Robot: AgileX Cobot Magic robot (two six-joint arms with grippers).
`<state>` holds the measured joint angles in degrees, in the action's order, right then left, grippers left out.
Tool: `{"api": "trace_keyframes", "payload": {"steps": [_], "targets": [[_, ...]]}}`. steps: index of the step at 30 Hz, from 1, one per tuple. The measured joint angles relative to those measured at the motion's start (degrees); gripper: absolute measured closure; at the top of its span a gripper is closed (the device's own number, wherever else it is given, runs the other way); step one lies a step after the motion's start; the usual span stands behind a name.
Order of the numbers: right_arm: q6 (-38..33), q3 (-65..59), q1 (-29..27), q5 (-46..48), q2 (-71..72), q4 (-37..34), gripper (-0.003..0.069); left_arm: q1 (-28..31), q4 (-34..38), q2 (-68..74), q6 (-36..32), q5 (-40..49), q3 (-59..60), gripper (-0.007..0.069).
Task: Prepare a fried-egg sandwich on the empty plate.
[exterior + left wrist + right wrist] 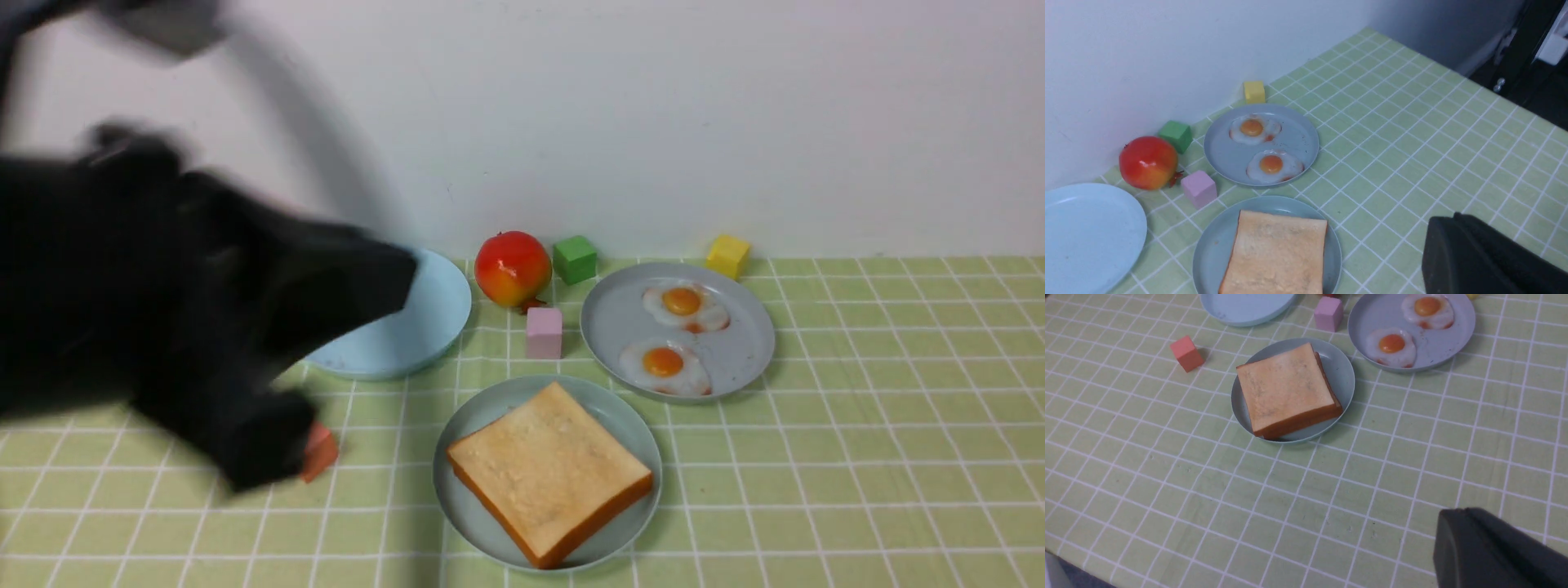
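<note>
One thick golden toast slice lies on the grey-teal plate at the front centre. The right wrist view shows an offset edge along one side of the slice; I cannot tell whether a second slice lies under it. Two fried eggs lie on the bluish-grey plate behind and to the right. My left gripper, motion-blurred, hangs over the sky-blue plate; its fingers are pressed together, holding nothing. My right gripper is shut and empty, above bare cloth.
A red fruit, green cube, pink cube and yellow cube stand near the back wall. A red-orange cube sits front left, partly hidden by my left arm. A green checked cloth covers the table.
</note>
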<state>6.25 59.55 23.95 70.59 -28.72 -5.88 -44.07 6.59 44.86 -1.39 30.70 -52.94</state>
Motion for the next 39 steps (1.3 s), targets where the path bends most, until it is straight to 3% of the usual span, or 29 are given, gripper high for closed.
{"api": "trace_keyframes", "payload": {"steps": [5,8,15,19,23,26,39], "targets": [[2.4,-2.3,0.0,0.0,4.4,2.7,0.0637,0.0,0.0,-14.5,4.4,-5.8,14.2,0.0638],[6.5,-7.5,0.0,0.2,10.2,4.6,0.0637,0.0,0.1,-25.9,6.9,-15.2,28.5,0.0638],[14.2,-16.3,0.0,-2.2,19.2,7.2,0.0635,0.0,0.0,-33.6,7.4,-27.1,40.3,0.0638],[16.8,-21.6,0.0,-7.8,21.5,9.5,0.0634,0.0,0.0,-33.6,7.4,-27.3,43.3,0.0638],[21.1,-30.8,0.0,-24.2,21.8,11.4,0.0629,0.0,0.0,-33.6,7.5,-25.3,46.3,0.0638],[21.3,-36.4,0.0,-31.1,21.8,12.3,0.0624,0.0,0.0,-33.6,7.6,-24.2,47.5,0.0638],[23.8,-52.4,0.0,-39.2,21.8,15.8,0.061,0.0,0.0,-33.6,7.6,-19.9,48.1,0.0638]]}}
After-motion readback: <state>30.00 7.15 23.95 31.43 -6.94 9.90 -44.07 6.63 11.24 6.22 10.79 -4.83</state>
